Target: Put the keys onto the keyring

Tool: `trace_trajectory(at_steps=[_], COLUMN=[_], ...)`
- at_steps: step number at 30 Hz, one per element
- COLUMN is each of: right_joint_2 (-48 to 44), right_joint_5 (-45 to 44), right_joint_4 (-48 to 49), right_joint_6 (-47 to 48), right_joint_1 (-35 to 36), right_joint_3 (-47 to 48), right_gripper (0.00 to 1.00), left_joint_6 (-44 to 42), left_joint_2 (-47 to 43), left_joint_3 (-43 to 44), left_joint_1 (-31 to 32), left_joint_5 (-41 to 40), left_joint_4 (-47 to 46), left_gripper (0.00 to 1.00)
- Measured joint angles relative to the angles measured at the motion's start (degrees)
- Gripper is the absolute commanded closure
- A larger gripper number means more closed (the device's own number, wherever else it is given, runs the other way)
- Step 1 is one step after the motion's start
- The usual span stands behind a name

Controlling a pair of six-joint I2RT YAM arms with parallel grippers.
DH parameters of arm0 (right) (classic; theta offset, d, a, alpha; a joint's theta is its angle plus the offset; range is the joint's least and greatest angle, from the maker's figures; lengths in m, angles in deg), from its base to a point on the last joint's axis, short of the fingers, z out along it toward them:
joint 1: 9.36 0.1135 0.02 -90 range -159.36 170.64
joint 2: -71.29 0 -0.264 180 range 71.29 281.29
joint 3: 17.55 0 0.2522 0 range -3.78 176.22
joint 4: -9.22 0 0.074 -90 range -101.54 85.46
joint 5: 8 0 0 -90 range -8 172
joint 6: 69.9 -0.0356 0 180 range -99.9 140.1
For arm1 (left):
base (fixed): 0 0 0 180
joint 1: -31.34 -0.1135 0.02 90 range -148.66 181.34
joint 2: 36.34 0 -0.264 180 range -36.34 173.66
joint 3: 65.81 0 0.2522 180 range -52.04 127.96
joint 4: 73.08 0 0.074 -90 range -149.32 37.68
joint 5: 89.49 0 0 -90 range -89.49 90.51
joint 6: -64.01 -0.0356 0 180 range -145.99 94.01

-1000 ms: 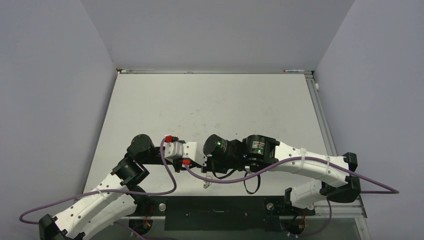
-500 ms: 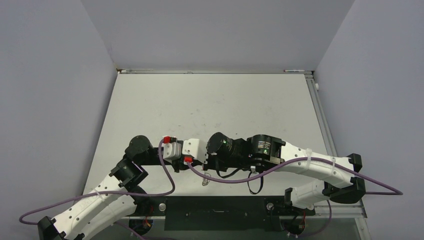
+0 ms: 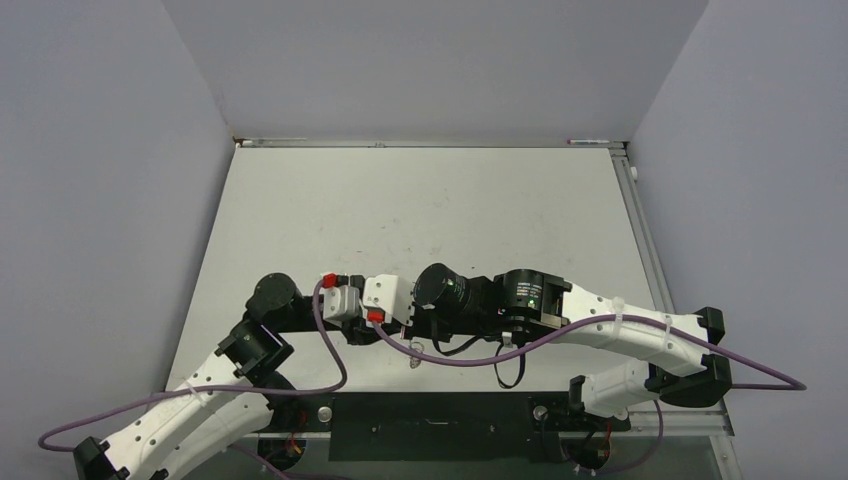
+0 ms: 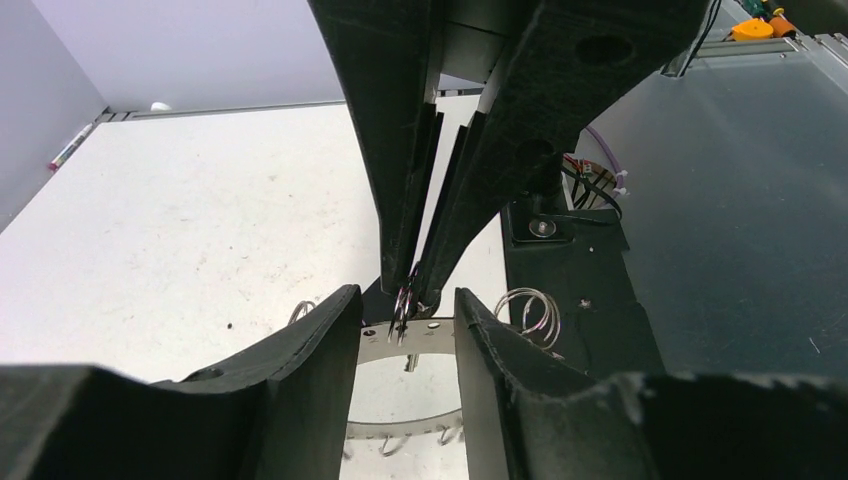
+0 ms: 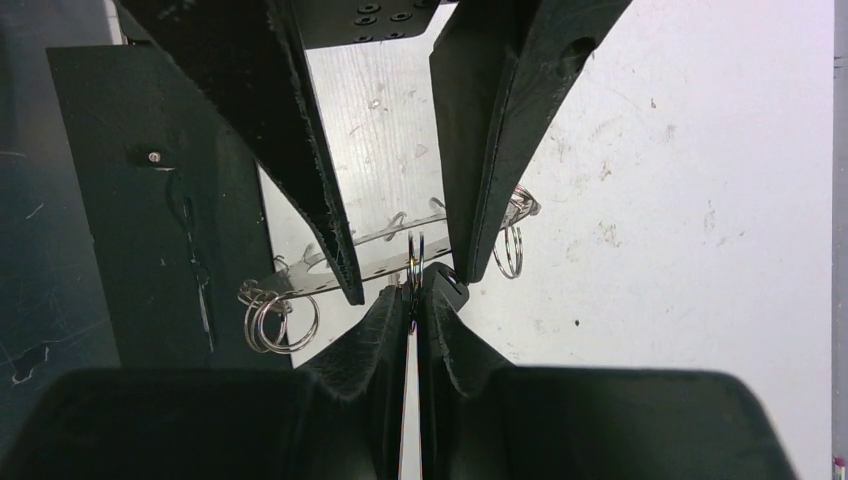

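keyring held by right gripper alone, left one open, at near table edge

keyring (image 4: 432, 332) sits just beyond the two fingers of the left gripper (image 4: 404, 318). in the left wrist view its flat grey band passes behind the fingers and runs on past both; the jaws stand part open and clamp nothing. the ring's wide hole shows below the band.

right gripper (image 5: 413, 293) comes in from the opposite side, fingers pointing at the left gripper's. its jaws are almost fully together, with only a thin slit between the pads. they pinch one small wire loop (image 5: 414, 252) on the ring's rim, midway between the left fingers. the loop stands upright out of the right fingertips.

other wire loops hang along the rim: a bunch of rings (image 5: 278, 320) at the end toward the black base plate (image 5: 150, 200), and a single ring (image 5: 510, 250) at the other end, just outside the left gripper's finger.

location: top view puts both grippers tip to tip low on the white table (image 3: 420, 210), close to its near edge. the ring straddles the line where the table meets the base plate. it is held well above the surface.

keys: none can be told apart from the loops in these views.
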Motion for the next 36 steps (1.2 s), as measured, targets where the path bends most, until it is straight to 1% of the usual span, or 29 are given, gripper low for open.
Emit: trace_trajectory(at_steps=[5, 8, 11, 13, 16, 22, 27, 28, 34, 36], right_joint_2=[0.0, 0.0, 0.0, 0.0, 0.0, 0.0, 0.0, 0.0, -0.1, -0.2], right_joint_5=[0.0, 0.0, 0.0, 0.0, 0.0, 0.0, -0.1, -0.1, 0.0, 0.0], right_joint_4=[1.0, 1.6, 1.8, 1.7, 1.7, 1.7, 1.6, 1.4, 1.2, 1.3], right_joint_6=[0.0, -0.1, -0.1, -0.1, -0.2, -0.3, -0.5, -0.5, -0.7, -0.7], right_joint_1=[0.0, 0.0, 0.0, 0.0, 0.0, 0.0, 0.0, 0.0, 0.0, 0.0], right_joint_3=[0.0, -0.1, -0.3, -0.5, -0.7, -0.8, -0.8, -0.8, -0.8, -0.8], right_gripper=[0.95, 0.95, 0.95, 0.95, 0.95, 0.95, 0.95, 0.95, 0.95, 0.95], left_joint_6=[0.1, 0.1, 0.1, 0.0, 0.1, 0.2, 0.0, 0.0, -0.1, -0.2], left_joint_2=[-0.9, -1.5, -2.0, -2.3, -2.8, -3.3, -2.9, -2.7, -1.9, -1.8], left_joint_3=[0.0, 0.0, 0.0, 0.0, 0.0, 0.0, 0.0, 0.0, 0.0, 0.0], left_joint_1=[0.0, 0.0, 0.0, 0.0, -0.1, -0.2, -0.2, -0.2, -0.3, -0.3], left_joint_5=[0.0, -0.1, -0.3, -0.3, -0.3, -0.4, -0.4, -0.4, -1.2, -1.3], left_joint_4=[0.0, 0.0, 0.1, 0.1, 0.0, 0.1, 0.1, 0.1, 0.1, 0.1], left_gripper=[0.72, 0.74, 0.74, 0.67, 0.67, 0.75, 0.87, 0.88, 0.88, 0.86])
